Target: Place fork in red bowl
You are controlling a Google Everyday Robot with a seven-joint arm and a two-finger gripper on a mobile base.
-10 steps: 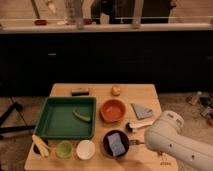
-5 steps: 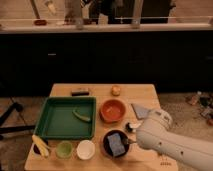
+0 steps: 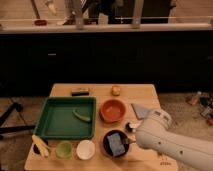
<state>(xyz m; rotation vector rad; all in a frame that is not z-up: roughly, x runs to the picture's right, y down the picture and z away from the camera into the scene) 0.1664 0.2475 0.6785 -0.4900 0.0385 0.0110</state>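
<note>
- The claw (image 3: 131, 134) sits low over the wooden table (image 3: 150, 95), just beyond the white arm's bulky wrist.
- Is a fork pinned in there? Can't say: no fork shows clearly anywhere, and the arm could well be hiding it.
- The red bowl (image 3: 113, 110) lies just up and left of the claw, mouth open and nothing inside, so it looks ready to receive a drop.
- Right beside the claw on its left, nearly touching, is the dark bowl (image 3: 115, 143) with a grey-blue sponge (image 3: 115, 142) sitting in it; that's the decoy to steer clear of.
- Further left of that: a small white bowl (image 3: 85, 149), a green cup (image 3: 63, 149), and a yellow corn cob (image 3: 40, 145) at the table's near corner.
- The green tray (image 3: 55, 120), well left of the claw, holds one green pepper-like piece (image 3: 81, 114).
- Far beyond the claw rest an orange fruit (image 3: 116, 90) and a dark bar (image 3: 80, 91).
- My read: if the fork is gripped, a short lift up-left gets it over the red bowl's rim.
</note>
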